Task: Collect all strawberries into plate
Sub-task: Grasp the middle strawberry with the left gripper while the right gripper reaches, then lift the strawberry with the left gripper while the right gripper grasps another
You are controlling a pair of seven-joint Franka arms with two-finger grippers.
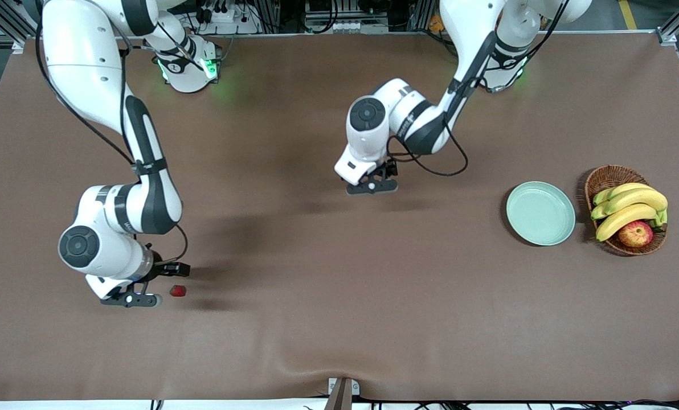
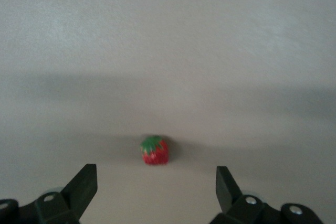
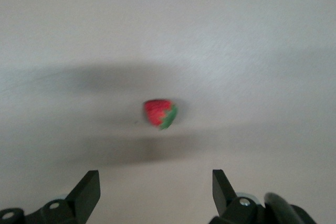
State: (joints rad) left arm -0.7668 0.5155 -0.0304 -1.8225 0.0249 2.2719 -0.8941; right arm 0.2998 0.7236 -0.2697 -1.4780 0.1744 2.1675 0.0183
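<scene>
Right gripper (image 1: pixel 146 285) spread wide beside a strawberry (image 1: pixel 178 291) lying on the table (image 1: pixel 339 319). Left gripper (image 1: pixel 372 186) spread wide, holding nothing; plate (image 1: pixel 540 213) bare

No text, label, brand, number or sign can be read in any of the views. The left arm (image 1: pixel 413 122) and the right arm (image 1: pixel 126 213) each carry a small dark marking on the white casing, too small to make out.

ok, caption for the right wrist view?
Open right gripper above a strawberry lying on the brown table.
</scene>
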